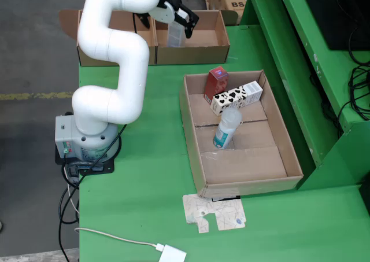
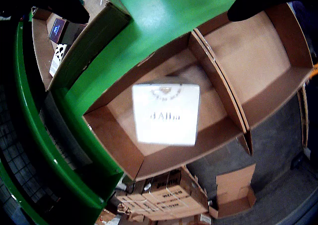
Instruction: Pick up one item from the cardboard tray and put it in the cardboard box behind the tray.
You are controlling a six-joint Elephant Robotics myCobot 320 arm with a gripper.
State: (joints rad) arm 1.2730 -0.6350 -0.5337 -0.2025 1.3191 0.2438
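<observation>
Right now your pincer (image 1: 175, 20) is wide open and has let go of a small white carton (image 1: 175, 35), which stands inside the open cardboard box (image 1: 199, 52) at the far edge of the green tabletop (image 1: 150, 175). From the wrist view you see the carton (image 2: 166, 113) end-on: a pale, squarish face with faint dark lettering, too blurred to read, and the box's brown floor (image 2: 124, 116) right under it. Look at the cardboard tray (image 1: 191, 123) in the fixed view and you'll find three items left: a dark red carton (image 1: 216, 83), a black-and-white cow-patterned carton (image 1: 236, 97) touching it, and a clear bottle with a teal label (image 1: 226, 128) lying nearer the middle. A second box (image 1: 113, 56) sits beside the first.
</observation>
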